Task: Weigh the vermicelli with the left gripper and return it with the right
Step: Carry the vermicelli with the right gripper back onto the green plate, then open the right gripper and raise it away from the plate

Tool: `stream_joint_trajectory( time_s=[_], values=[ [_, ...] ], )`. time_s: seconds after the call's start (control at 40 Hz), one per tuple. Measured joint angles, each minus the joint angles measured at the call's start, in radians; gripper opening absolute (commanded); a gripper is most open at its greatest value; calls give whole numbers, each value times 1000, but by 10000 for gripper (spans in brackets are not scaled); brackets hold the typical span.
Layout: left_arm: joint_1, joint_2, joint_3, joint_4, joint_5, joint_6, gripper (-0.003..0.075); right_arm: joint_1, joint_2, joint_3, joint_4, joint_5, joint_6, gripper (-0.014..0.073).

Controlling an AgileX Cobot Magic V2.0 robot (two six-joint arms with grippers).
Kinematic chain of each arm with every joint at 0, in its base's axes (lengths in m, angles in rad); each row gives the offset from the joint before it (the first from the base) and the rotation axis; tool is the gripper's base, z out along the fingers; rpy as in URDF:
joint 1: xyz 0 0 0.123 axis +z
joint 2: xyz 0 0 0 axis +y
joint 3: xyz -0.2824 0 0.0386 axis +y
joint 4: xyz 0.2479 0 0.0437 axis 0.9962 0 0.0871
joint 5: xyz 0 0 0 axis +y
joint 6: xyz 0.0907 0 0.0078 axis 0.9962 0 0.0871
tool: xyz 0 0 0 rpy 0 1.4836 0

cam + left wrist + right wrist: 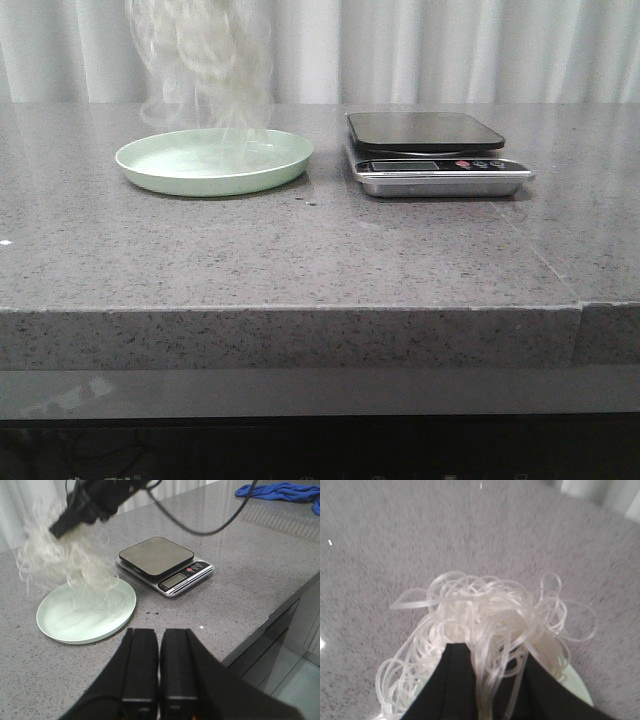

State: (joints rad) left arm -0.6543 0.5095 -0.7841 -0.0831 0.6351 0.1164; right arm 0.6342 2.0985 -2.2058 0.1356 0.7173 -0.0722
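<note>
Front view: vermicelli hangs above plate.

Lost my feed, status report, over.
Right gripper shut on whitish vermicelli tangle, hanging above pale green plate. Left gripper shut, empty. Steel scale bare.

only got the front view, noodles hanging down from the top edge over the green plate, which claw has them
Observer: The right claw has them; the vermicelli is pinched between its fingers.
Operator: and the other one, anything in it
Observer: No. The left claw is shut with nothing between its fingers, held back from the plate and the scale.
Operator: anything else on the table i'm missing
Observer: A blue cloth lies on the tabletop, well away from the scale.
</note>
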Motion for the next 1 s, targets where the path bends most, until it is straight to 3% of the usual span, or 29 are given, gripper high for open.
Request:
stream_joint_trajectory(
  time_s=[0.225,0.375,0.499,0.999],
  values=[
    [0,0,0,-1,0,0,154,2,79,0,-34,44,0,185],
    [0,0,0,-2,0,0,154,2,94,0,-45,67,0,388],
    [0,0,0,-3,0,0,154,2,95,0,-46,71,0,493],
    [0,0,0,-5,0,0,154,2,-45,0,-52,176,0,498]
  ],
)
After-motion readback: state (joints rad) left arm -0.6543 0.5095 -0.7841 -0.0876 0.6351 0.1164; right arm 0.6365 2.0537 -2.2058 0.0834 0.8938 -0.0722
